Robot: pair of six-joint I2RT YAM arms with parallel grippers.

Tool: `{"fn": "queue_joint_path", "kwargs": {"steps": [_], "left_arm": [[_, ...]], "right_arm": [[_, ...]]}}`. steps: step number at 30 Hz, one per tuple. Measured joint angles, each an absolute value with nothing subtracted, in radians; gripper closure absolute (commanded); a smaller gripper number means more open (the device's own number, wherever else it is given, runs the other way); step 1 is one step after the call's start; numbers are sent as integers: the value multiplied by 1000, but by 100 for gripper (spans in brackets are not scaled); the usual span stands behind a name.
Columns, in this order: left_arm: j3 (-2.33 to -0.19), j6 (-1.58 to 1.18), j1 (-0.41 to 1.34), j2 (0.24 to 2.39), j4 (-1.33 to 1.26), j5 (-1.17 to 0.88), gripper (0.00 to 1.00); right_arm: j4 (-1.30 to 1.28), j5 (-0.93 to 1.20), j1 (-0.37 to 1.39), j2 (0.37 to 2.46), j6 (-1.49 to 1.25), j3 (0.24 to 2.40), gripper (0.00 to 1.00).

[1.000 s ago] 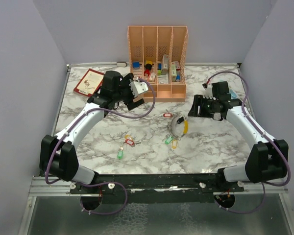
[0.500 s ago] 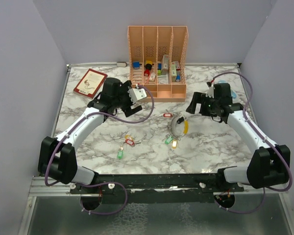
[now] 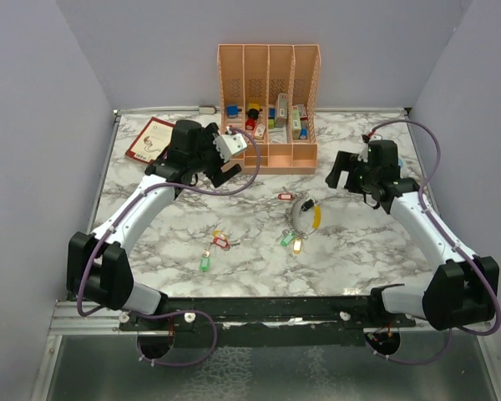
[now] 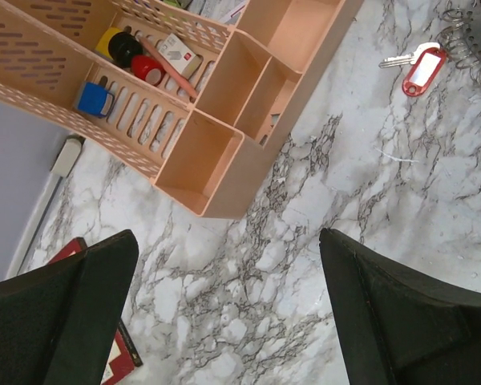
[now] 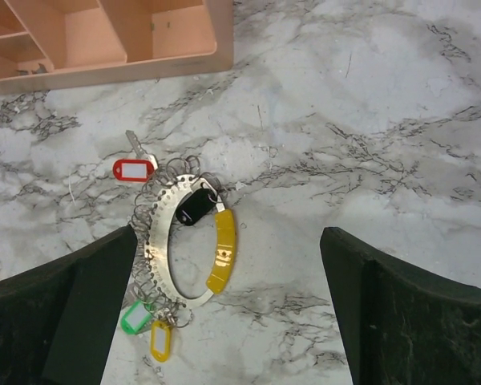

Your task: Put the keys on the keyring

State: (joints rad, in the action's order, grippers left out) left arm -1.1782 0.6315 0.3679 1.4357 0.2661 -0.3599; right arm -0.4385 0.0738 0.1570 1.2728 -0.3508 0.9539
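From above, the key blades are too small to be made out; only tags are seen. The keyring (image 5: 159,245) is cut off at the top right corner of the left wrist view. One ring is counted, lying on the marble table (image 3: 359,242) between the arms. Green, yellow and black tags are seen on it in the right wrist view. One red-tagged key (image 5: 134,169) lies just beside it. A red and orange pair (image 3: 220,241) and a green-tagged key (image 3: 204,263) are shown only from above. The left gripper (image 3: 224,167) and right gripper (image 3: 336,173) are spread wide, with nothing grasped.
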Motion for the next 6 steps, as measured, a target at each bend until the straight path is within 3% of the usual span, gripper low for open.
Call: {"fn": "queue_joint_path", "kwargs": {"steps": [6], "left_arm": [[-1161,602,366,1436,262,-354,1]], "right_arm": [[-432,47,157,1264,-342,954,1]]}}
